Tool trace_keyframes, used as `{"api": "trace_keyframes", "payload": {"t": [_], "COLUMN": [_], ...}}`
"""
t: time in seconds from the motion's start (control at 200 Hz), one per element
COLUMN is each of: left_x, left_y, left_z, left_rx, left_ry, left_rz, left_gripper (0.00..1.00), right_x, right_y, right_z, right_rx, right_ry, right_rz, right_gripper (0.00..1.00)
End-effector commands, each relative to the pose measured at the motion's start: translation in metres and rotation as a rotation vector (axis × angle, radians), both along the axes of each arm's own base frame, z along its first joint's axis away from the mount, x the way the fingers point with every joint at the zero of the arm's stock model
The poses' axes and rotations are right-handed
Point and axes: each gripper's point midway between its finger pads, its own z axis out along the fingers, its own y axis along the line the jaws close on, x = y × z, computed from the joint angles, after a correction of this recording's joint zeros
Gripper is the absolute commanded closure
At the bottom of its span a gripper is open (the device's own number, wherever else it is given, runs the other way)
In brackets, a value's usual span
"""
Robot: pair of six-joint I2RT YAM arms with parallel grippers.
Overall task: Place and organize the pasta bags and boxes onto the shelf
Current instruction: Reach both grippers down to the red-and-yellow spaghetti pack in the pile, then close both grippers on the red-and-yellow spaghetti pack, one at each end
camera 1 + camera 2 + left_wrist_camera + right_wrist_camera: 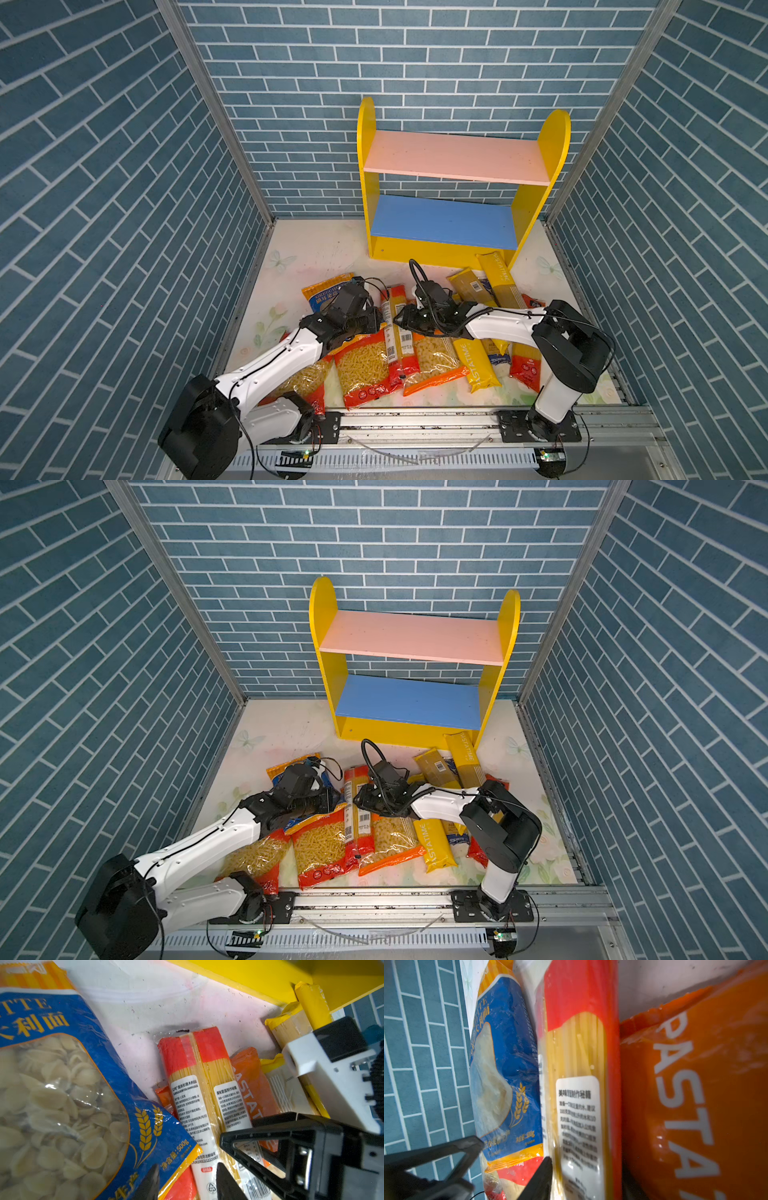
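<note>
Shelf [441, 255] stands at the back of the counter [316, 253], against the brick wall. All packets lie heaped on the counter in front of it. A yellow PASTATIME pack [500, 286] has its far end touching the shelf's base strip. Both arms reach into the middle of the heap and meet at the red spaghetti pack [199, 1088], which lies flat between the blue shell-pasta bag [62, 1088] and the orange bag [251, 1088]. Left fingers [225, 1184] are part-spread, tips low over that pack's label, one beside the blue bag's corner. Right fingers [539, 1180] are part-spread too, one tip at each edge of the pack. Cannot tell whether either pair actually pinches anything.
</note>
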Motion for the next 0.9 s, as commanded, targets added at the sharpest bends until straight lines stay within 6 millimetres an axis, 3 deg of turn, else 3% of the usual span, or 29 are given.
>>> {"api": "trace_keyframes", "payload": {"t": [0.0,0.285,0.54,0.715,0.895], "left_x": [0.004,0.010,0.014,0.014,0.012], "left_y": [0.005,0.003,0.005,0.013,0.019], "left_z": [0.009,0.027,0.044,0.049,0.044], "left_rx": [0.023,0.020,0.013,-0.014,-0.073], "left_ry": [-0.019,-0.049,-0.084,-0.073,-0.038], "left_rz": [-0.004,-0.006,0.004,0.030,0.060], "left_gripper": [0.55,0.55,0.54,0.54,0.54], "right_x": [-0.002,0.001,0.007,0.008,0.015], "right_y": [0.021,0.009,-0.024,-0.063,-0.083], "right_z": [0.016,0.029,0.051,0.065,0.088], "right_rx": [0.069,0.055,-0.017,-0.271,-0.449], "right_ry": [0.000,-0.044,-0.100,-0.160,-0.237], "right_rz": [0.023,-0.001,-0.028,0.003,-0.023], "right_gripper": [0.60,0.78,0.90,0.92,1.00]}}
